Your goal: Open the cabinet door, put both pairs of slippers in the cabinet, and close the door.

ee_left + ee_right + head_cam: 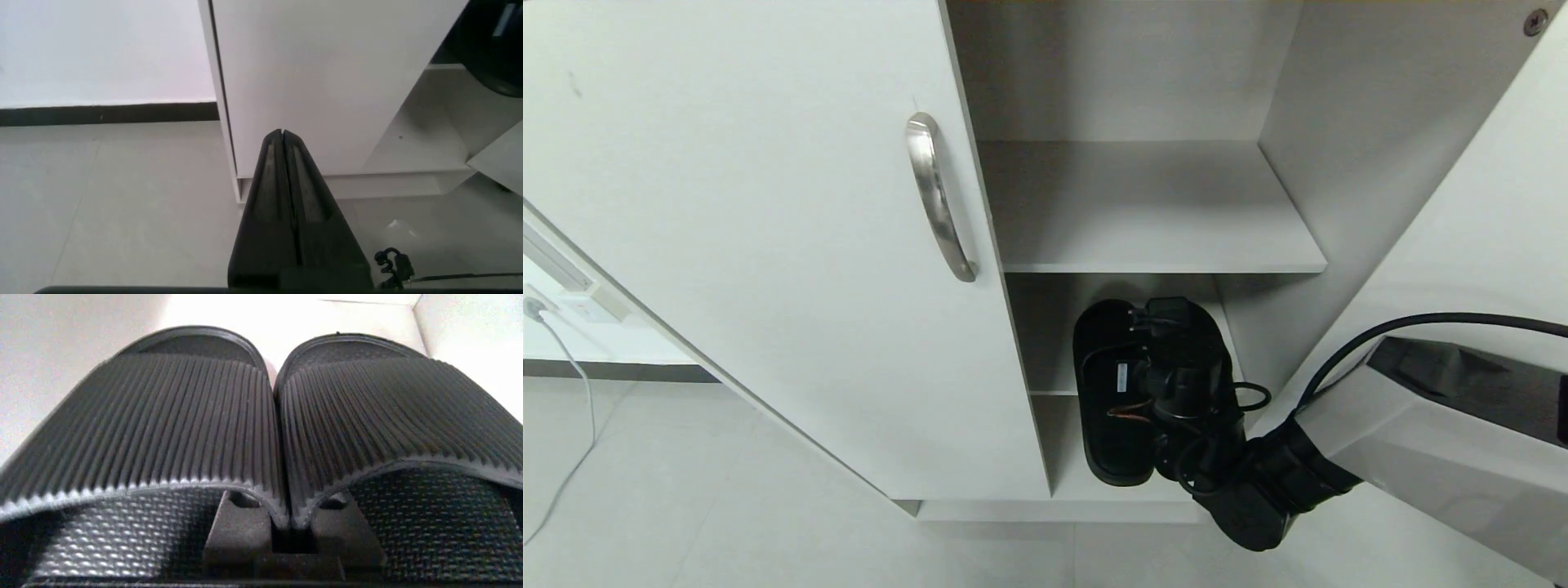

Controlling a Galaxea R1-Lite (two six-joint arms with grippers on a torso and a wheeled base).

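Observation:
A pair of black slippers sits low in the open cabinet, below the middle shelf. I cannot tell whether the slippers rest on a shelf. My right gripper reaches in from the right and is shut on them. In the right wrist view the ribbed straps of the black slippers lie side by side, and my right gripper pinches their inner edges together. My left gripper is shut on nothing and hangs low over the floor in front of the cabinet base.
The left cabinet door is shut and has a metal handle. The right door is swung open beside my right arm. A wall socket with a cable is at far left. Pale floor tiles lie before the cabinet.

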